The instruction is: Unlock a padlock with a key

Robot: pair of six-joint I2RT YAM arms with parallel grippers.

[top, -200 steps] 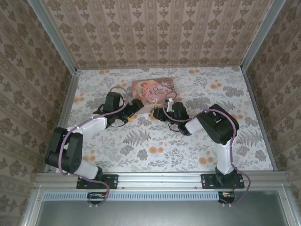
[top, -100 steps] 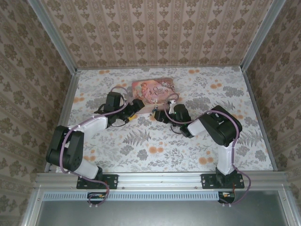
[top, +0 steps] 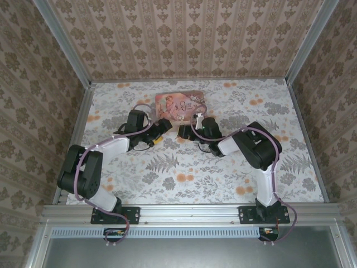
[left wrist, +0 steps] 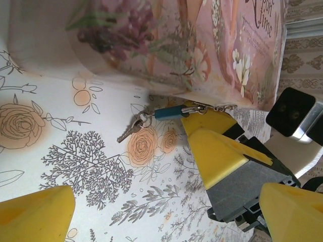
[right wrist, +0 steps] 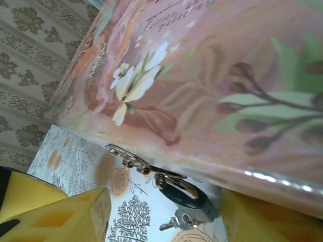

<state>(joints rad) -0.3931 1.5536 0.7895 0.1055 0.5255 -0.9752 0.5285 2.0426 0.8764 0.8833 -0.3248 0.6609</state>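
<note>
The padlock hangs by its shackle from the metal latch at the near edge of the pink tin. The latch runs from its shackle end along the side of the tin. The key hangs from a small ring at the padlock's other end and rests on the tabletop, pointing away from the tin.

The right claw is partly spread. Its yellow fingers stand on either side of the padlock, with bare tabletop showing between one finger and the lock, so it does not seem to be pinching anything. Whether the other finger touches the shackle end cannot be told. The left claw is spread wide and empty, near the key.

Both pieces look very small, light and rigid. The hanging padlock will probably swing when nudged. The padlock looks best pinched across its flat body, which leaves the keyhole end free. The key looks best taken by its head, though it lies so flat that a finger must get down beside it. The ring ties the key to the lock, so its swing is short.

The tin carries cursive lettering. It is cut off at the frame edge but seems to read "Once upon a Time"
</note>
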